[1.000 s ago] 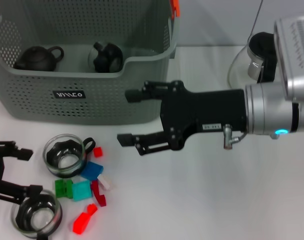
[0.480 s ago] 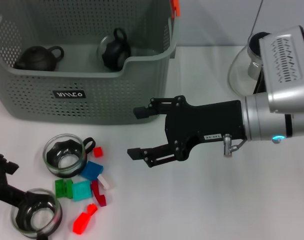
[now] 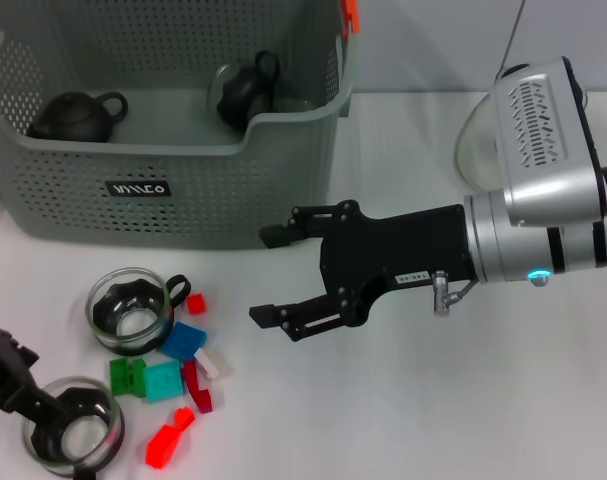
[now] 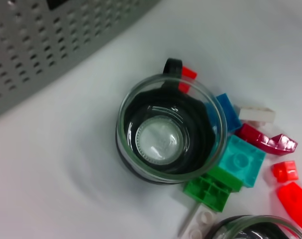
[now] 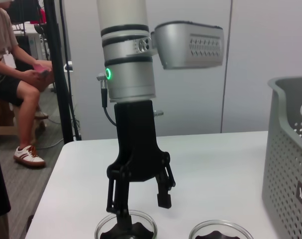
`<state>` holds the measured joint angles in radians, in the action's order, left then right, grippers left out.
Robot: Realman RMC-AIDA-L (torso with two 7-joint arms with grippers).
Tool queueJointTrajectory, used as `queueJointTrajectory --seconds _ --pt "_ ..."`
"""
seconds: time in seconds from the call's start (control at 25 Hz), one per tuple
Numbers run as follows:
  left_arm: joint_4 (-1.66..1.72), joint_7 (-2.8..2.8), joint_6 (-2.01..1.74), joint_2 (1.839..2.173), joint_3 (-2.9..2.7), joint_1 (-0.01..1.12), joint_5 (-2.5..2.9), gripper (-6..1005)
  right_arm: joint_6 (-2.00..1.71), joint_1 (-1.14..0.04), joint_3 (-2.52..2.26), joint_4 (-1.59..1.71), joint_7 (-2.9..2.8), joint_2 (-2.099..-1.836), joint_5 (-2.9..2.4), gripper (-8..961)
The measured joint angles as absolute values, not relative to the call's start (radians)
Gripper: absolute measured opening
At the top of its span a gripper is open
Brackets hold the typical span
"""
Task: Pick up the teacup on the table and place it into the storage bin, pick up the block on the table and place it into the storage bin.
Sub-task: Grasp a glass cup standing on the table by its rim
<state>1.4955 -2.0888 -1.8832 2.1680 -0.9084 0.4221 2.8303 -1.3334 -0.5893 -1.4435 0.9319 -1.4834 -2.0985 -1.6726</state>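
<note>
Down at the near left corner, my left pincer (image 5: 137, 199) stands straight over a glass teacup (image 3: 73, 436), one finger dipped inside its rim and the other just outside the glass, spread and not pinching. My right pincer (image 3: 273, 275) hangs empty above the desk (image 3: 433, 400) in front of the storage bin (image 3: 163, 130), its two black fingers wide apart and pointing toward my left. A second teacup (image 4: 169, 135), clear glass with a black inner part and a black handle, stands on the desk just past the first one and close to the bin's front wall. Beside it lies a loose cluster of small blocks: a blue block (image 3: 186, 340), a teal block (image 4: 243, 160), a green block (image 4: 213, 186), a white block (image 4: 256, 114), a dark red block (image 4: 266, 141) and some bright red blocks (image 3: 168, 440). Inside the bin I see a dark teapot (image 3: 75, 115) and a glass teacup lying on its side farther right; the orange clip (image 3: 350, 14) sits on its rim. A glass pitcher (image 3: 478, 140) stands at the far right, partly behind my right arm.
</note>
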Motion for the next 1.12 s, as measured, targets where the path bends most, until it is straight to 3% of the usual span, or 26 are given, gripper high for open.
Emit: queueJointTrajectory --seconds 0.28,1.12 --pt "1.423 -2.117 -1.825 2.168 -0.952 0.417 2.855 919 -1.333 -0.595 -1.446 0.924 -1.482 -2.098 -1.673 890" --pt "1.305 -2.139 -1.763 2.163 -0.951 0.45 2.857 715 -1.336 -0.59 -1.424 0.931 -1.486 -2.098 -1.667 882"
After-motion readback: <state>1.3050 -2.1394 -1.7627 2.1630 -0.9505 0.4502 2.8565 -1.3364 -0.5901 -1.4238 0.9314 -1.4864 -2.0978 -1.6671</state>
